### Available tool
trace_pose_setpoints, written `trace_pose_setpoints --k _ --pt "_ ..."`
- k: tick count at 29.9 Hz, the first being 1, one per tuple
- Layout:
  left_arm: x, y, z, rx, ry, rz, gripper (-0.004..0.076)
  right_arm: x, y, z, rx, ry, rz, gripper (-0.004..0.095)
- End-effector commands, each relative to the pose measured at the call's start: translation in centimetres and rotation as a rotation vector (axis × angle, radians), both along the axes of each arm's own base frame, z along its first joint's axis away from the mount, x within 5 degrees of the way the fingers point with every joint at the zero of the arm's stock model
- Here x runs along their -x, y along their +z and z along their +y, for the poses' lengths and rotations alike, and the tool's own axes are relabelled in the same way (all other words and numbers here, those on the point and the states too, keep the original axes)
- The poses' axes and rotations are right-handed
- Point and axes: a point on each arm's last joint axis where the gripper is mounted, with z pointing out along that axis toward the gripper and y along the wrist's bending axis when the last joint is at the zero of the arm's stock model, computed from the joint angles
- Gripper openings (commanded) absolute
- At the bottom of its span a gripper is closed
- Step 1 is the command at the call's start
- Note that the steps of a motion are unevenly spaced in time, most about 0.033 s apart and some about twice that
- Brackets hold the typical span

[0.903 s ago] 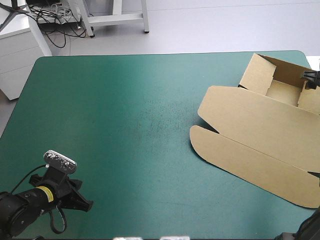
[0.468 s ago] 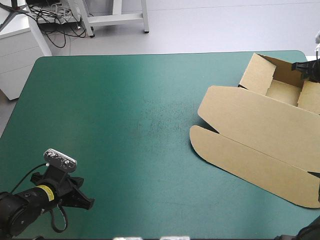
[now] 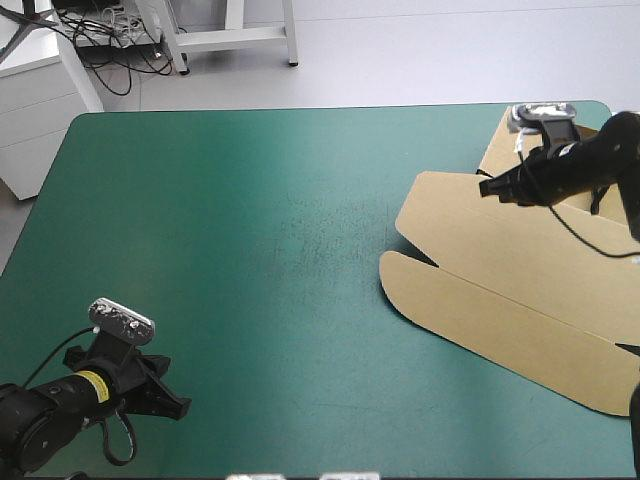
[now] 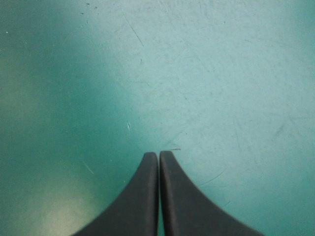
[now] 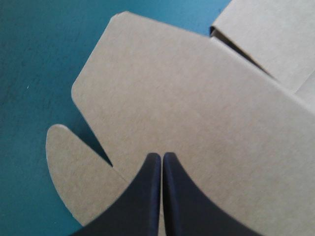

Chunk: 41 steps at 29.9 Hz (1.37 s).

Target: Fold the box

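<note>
The brown box [image 3: 500, 270] lies at the table's right side. Its lid panel and rounded flaps are flat, and a tray part with raised walls [image 3: 520, 150] stands at the far right corner. My right gripper [image 3: 484, 187] is shut and hovers over the lid's far edge, pointing left. In the right wrist view its tips [image 5: 161, 155] meet above the flat lid [image 5: 172, 88], holding nothing, with a raised wall [image 5: 266, 34] ahead and to one side. My left gripper [image 3: 178, 408] rests shut near the table's front left corner, over bare cover [image 4: 158, 154].
A broad stretch of teal-green cover [image 3: 250, 250] separates the left gripper from the box. The box's near right corner runs out past the picture's right edge.
The right arm has swung in from the right edge, across the tray part, and now has its gripper over the lid's far edge. The left arm and the box have not moved.
</note>
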Motion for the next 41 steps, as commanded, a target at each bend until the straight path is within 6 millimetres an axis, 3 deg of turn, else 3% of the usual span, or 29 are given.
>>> trace_pose_setpoints --k 1,5,13,22,30,41 --pt "-0.1 0.8 -0.2 0.047 0.005 -0.036 -0.0010 4.1 1.4 1.4 0.013 0.015 -0.136 -0.0003" --pt "0.2 0.1 0.0 0.054 -0.002 -0.072 -0.0010 8.7 -1.3 2.2 0.020 0.051 -0.133 -0.0003" --pt "1.2 -0.5 0.5 0.110 -0.001 -0.181 -0.0010 17.3 -4.8 1.8 0.001 0.034 -0.176 -0.0003" --pt "2.0 -1.1 1.0 0.009 -0.065 -0.147 -0.0010 24.0 -7.6 1.8 -0.052 0.036 -0.286 -0.0005" --pt "2.0 -1.1 1.0 0.009 -0.070 -0.156 -0.0010 26.4 -9.3 1.6 -0.038 0.036 -0.352 -0.0005" --pt "1.7 -1.6 0.8 0.033 -0.068 -0.190 -0.0010 26.6 -9.2 1.6 -0.047 0.031 -0.359 -0.0005"
